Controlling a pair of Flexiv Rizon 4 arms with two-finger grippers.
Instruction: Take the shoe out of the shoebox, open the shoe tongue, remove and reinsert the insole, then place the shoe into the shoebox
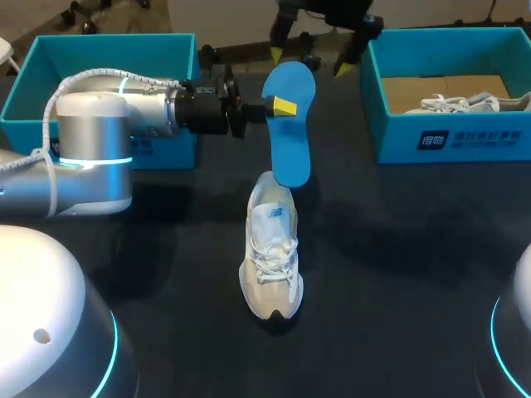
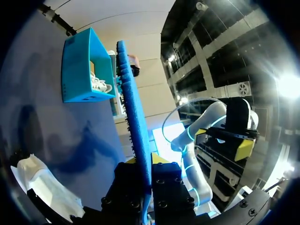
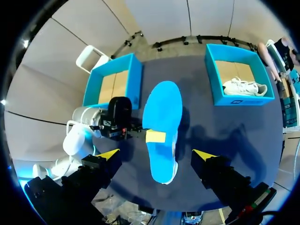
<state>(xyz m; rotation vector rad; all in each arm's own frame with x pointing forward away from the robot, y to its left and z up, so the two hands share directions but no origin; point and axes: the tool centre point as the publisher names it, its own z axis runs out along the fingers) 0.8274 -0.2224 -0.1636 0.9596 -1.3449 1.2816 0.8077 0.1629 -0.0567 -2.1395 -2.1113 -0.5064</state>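
Note:
A blue insole (image 1: 289, 137) hangs upright above the table, pinched at its edge by my left gripper (image 1: 280, 106), which comes in from the left. In the left wrist view the insole (image 2: 135, 117) stands edge-on between the shut fingers of that gripper (image 2: 143, 176). A white shoe (image 1: 271, 249) lies on the dark table right under the insole, toe toward the front. My right gripper (image 1: 309, 60) hovers open high above the insole (image 3: 162, 117); the right gripper (image 3: 156, 154) has both yellow tips well clear of it. The shoe (image 3: 176, 145) is almost fully visible in the head view.
A blue shoebox (image 1: 377, 99) at the back right holds a second white shoe (image 1: 465, 103) on brown paper. Another blue box (image 1: 25, 91) stands at the back left, behind my left arm. The table is dark cloth.

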